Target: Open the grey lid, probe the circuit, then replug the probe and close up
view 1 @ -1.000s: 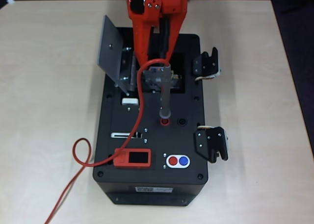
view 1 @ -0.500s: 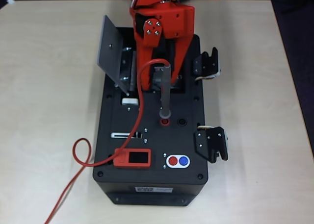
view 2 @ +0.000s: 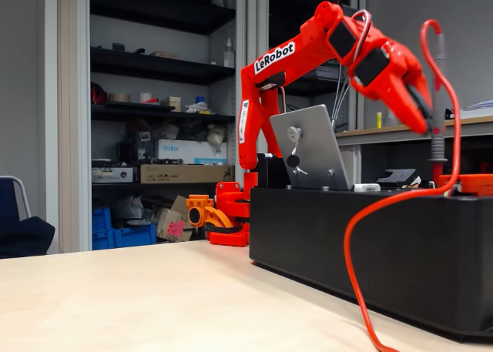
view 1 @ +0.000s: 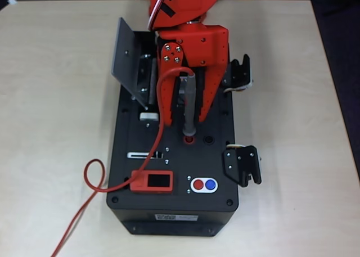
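The grey lid (view 1: 130, 57) (view 2: 312, 152) stands open, tilted up at the left of the black box's opening. The probe (view 1: 189, 105) (view 2: 437, 90) stands upright with its lower end in the red socket (view 1: 189, 138), and its red cable (view 1: 160, 116) arcs off its top. My red gripper (view 1: 191, 112) (view 2: 425, 121) is open, reaching down from the back with one finger (view 1: 203, 102) right of the probe and the dark one left of it. I cannot tell whether they touch it. The arm hides most of the circuit in the opening.
The black box (view 1: 174, 212) (view 2: 370, 236) sits mid-table, with an orange display module (view 1: 153, 181) and red and blue buttons (view 1: 203, 184) near its front. Two black latches (view 1: 239, 74) (view 1: 243, 164) hang off its right side. The cable loops onto the table (view 1: 93, 172).
The arm has swung forward over the opening, bringing the gripper from behind the probe to around it. The probe, lid and cable have not moved.
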### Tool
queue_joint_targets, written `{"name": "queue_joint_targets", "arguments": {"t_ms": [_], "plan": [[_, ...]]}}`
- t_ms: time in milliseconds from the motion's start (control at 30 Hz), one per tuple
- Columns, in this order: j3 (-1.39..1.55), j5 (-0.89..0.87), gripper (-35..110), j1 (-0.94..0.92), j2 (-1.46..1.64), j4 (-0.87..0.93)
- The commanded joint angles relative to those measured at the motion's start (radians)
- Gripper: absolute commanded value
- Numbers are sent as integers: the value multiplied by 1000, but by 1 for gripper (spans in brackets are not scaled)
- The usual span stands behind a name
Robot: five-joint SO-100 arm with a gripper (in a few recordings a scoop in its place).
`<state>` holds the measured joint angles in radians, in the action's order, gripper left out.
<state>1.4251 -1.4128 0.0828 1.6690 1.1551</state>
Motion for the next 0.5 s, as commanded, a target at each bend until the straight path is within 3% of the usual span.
{"name": "queue_joint_targets", "arguments": {"t_ms": [0, 467], "plan": [[-63, -48, 14, 28, 3, 25], [-149, -215, 14, 84, 2, 94]]}}
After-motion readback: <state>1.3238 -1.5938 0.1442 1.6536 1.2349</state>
